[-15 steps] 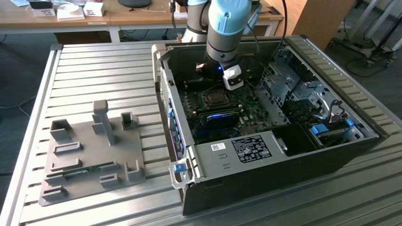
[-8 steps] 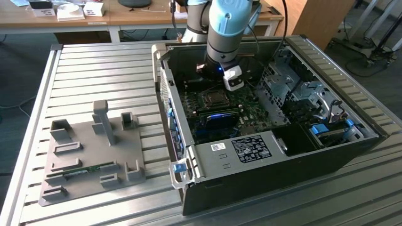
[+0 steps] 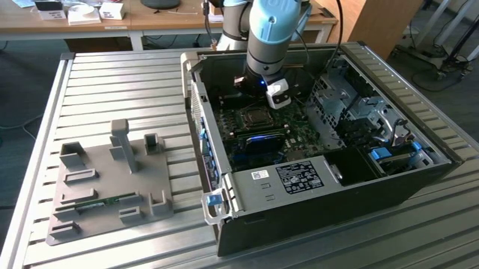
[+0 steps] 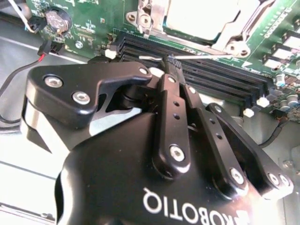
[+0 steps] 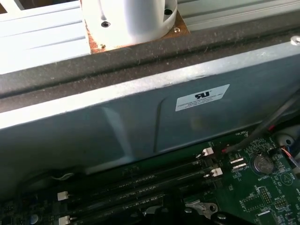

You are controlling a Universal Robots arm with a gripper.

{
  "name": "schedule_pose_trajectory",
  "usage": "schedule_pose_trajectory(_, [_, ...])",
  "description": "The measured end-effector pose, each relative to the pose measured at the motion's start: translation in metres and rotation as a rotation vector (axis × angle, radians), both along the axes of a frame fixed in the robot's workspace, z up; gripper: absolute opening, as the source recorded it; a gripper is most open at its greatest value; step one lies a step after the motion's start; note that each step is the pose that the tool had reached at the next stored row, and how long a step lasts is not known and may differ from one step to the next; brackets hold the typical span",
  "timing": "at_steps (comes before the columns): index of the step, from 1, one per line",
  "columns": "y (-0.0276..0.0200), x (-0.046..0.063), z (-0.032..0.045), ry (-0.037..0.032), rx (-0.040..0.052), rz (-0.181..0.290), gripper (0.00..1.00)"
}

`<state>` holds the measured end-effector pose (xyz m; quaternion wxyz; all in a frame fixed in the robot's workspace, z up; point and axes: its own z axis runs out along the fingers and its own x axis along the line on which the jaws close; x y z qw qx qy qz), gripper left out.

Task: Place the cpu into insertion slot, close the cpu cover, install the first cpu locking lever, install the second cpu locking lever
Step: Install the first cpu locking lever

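Where memory slots (image 4: 197, 75) flank pincer (image 4: 171, 63)

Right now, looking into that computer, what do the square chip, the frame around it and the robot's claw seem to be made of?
The cpu looks like dull, pale brushed metal with a soft sheen. The cpu cover around it seems to be brighter bare steel, catching sharp highlights. The gripper appears to be black-coated metal with silvery screw heads, though the satin finish could be hard plastic.

I log white lettering on the claw (image 4: 169, 63) housing, a white printed label (image 5: 202, 97) on the case wall (image 5: 140, 122), and a black printed sticker (image 3: 299, 175) on the grey cage (image 3: 254, 193). The claw's reads ROBOTIQ; small print on the other two not legible enough to record.
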<state>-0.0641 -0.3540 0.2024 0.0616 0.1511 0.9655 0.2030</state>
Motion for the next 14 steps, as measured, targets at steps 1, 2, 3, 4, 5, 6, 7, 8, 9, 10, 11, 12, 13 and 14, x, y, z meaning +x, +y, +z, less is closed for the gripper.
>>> schedule_pose_trajectory(1, [0.0000,0.0000,0.0000,-0.0001,0.0035,0.000,0.11])
schedule_pose_trajectory(2, [0.0001,0.0001,-0.0001,-0.0001,0.0084,0.000,0.11])
schedule_pose_trajectory(3, [0.0001,0.0000,-0.0001,-0.0001,0.0131,0.000,0.11])
schedule_pose_trajectory(4, [0.0001,0.0000,-0.0001,-0.0001,0.0161,0.000,0.11])
schedule_pose_trajectory(5, [0.0001,0.0000,-0.0001,0.0000,0.0180,0.000,0.11])
schedule_pose_trajectory(6, [0.0002,0.0000,-0.0001,-0.0001,0.0191,0.000,0.11])
schedule_pose_trajectory(7, [0.0001,0.0000,-0.0001,0.0000,0.0201,0.000,0.11])
schedule_pose_trajectory(8, [0.0001,0.0000,-0.0002,-0.0001,0.0213,0.000,0.11])
schedule_pose_trajectory(9, [0.0001,0.0000,-0.0003,-0.0001,0.0220,0.000,0.11])
schedule_pose_trajectory(10, [0.0000,0.0000,-0.0004,-0.0001,0.0226,0.000,0.11])
schedule_pose_trajectory(11, [0.0000,0.0000,-0.0004,-0.0001,0.0229,0.000,0.11])
schedule_pose_trajectory(12, [-0.0001,0.0000,-0.0005,-0.0001,0.0233,0.000,0.11])
schedule_pose_trajectory(13, [-0.0002,0.0000,-0.0005,0.0000,0.0239,0.000,0.11])
schedule_pose_trajectory(14, [-0.0002,0.0000,-0.0006,0.0000,0.0244,0.000,0.11])
